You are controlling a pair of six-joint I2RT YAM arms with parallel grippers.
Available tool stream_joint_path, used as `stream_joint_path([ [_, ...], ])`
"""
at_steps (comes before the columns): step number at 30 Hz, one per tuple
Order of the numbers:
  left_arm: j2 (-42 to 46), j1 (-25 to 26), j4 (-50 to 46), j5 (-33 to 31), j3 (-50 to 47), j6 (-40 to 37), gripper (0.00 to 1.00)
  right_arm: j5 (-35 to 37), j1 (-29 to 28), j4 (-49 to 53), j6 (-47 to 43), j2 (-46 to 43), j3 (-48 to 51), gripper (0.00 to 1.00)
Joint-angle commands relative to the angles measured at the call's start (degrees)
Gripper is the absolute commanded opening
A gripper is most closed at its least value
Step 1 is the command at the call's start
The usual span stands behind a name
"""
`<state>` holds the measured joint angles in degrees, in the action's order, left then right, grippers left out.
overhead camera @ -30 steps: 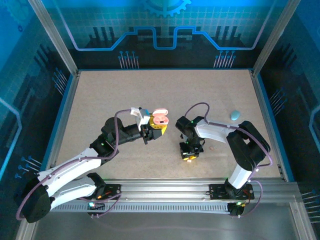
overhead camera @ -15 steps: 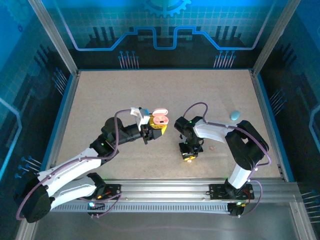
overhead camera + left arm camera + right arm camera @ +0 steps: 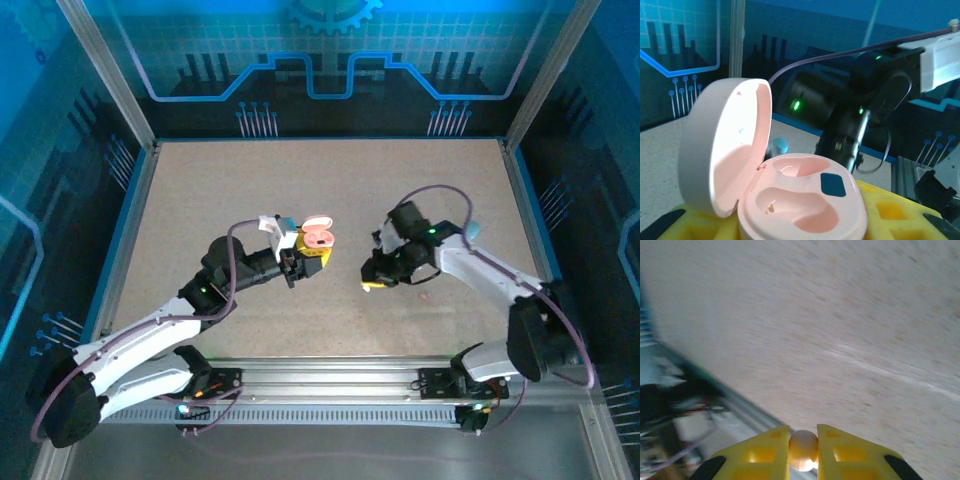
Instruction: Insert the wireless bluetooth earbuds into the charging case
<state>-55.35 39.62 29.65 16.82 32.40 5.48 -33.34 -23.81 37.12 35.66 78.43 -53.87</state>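
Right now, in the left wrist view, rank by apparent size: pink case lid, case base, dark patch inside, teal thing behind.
1. pink case lid and case base: look alike, not ranked.
2. dark patch.
3. teal thing, smallest here, but farther from the camera, so unsure.

You're working in a robotics lab cell. Aluminium frame posts fence in a pale speckled tabletop. Blue panels printed with circuit traces and a gear stand behind it. Two cabled robot arms are bolted to an extrusion rail along the near edge.
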Motion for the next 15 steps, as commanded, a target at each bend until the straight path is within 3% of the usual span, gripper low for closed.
stream_joint_path([
  [1, 1.5, 0.3, 0.3, -4.0, -1.3, -2.1, 0.38, -21.9, 4.0, -9.1, 3.9, -1.6, 0.7, 0.18],
  [6, 1.5, 0.2, 1.1, -7.5, -2.8, -3.5, 0.38, -33.3, 6.9, -17.4, 9.4, -1.4, -0.1, 0.19],
  [15, -0.4, 0.1, 3.6, -9.5, -4.8, -5.5, 0.38, -38.5, 7.5, -24.5, 16.2, -0.9, -3.1, 0.20],
])
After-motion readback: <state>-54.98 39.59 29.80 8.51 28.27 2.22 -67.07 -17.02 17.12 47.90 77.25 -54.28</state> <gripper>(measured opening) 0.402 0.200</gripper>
